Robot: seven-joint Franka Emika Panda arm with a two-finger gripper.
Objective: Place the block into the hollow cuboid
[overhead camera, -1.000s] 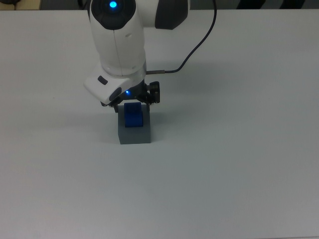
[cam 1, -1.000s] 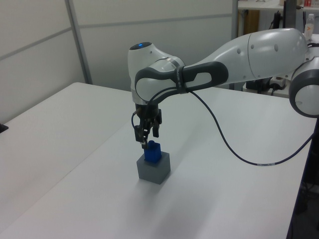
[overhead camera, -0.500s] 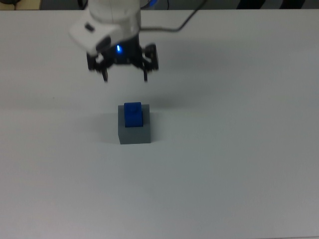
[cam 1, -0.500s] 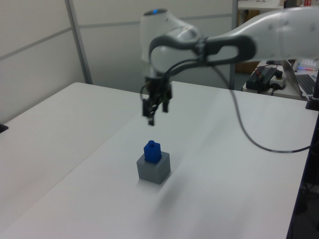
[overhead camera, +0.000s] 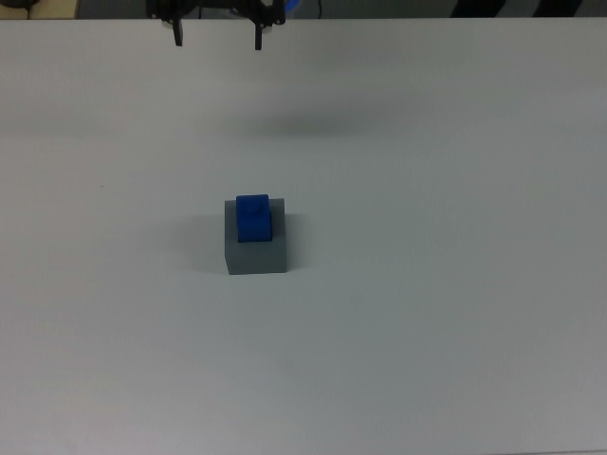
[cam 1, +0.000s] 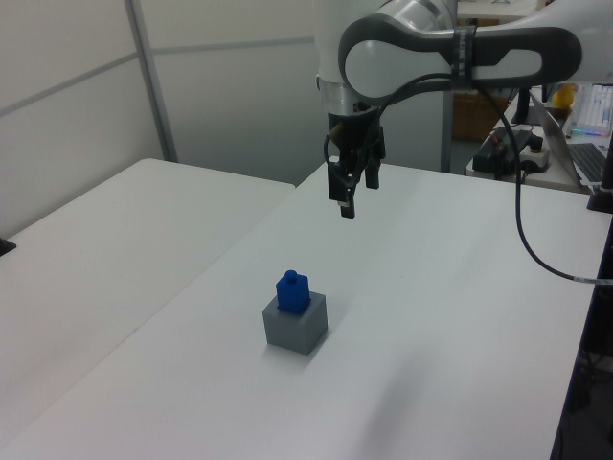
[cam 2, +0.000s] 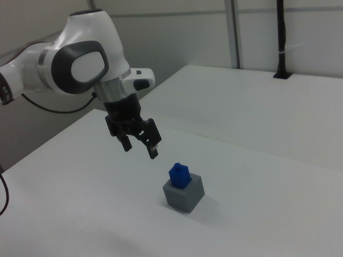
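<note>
The small bright blue rectangular block point(overhead camera: 252, 217) is sitting in the square recess of the matte grey hollow cuboid point(overhead camera: 256, 251), its upper part sticking out above the rim, so the task is looking done. The black two-finger gripper point(cam 2: 139, 143) is hanging high above the white counter point(overhead camera: 427, 284), well apart from both, jaws spread wide and grasping nothing.
</note>
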